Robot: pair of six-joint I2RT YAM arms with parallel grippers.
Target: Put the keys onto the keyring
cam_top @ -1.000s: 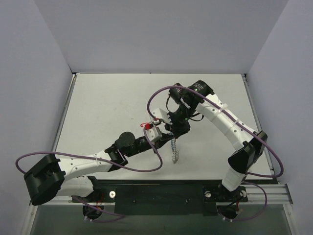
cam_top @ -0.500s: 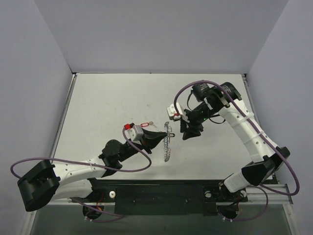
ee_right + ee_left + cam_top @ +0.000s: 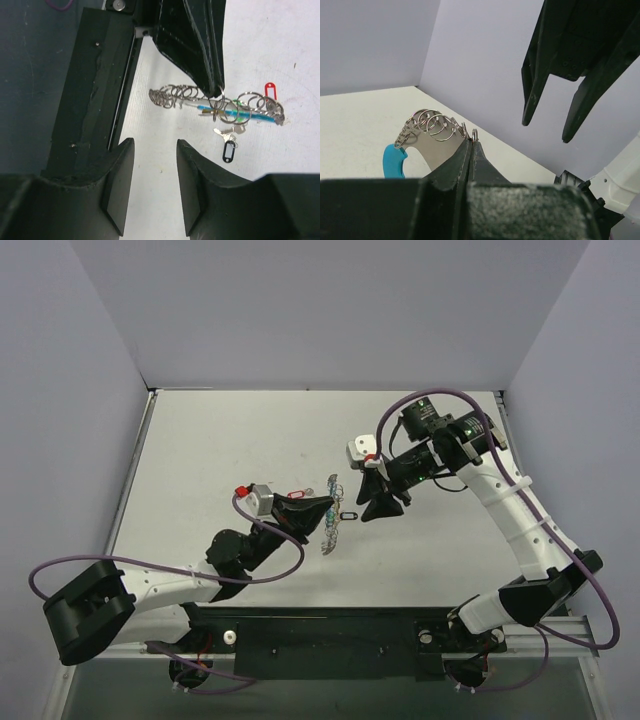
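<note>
The left gripper (image 3: 471,145) pinches the keyring (image 3: 432,122) by one coil above the middle of the table (image 3: 200,440), seemingly steadying it for the right gripper (image 3: 374,504), which is poised at its 3 o'clock, jaws partly open and empty.

White matte table (image 3: 220,450) fills the middle. Plain lavender walls: back wall (image 3: 330,310) at 12 o'clock, left wall (image 3: 60,440) at 9, right wall (image 3: 590,390) at 3. Black mounting plate (image 3: 330,640) on a silver rail (image 3: 572,635) along the table edge at 6.
</note>
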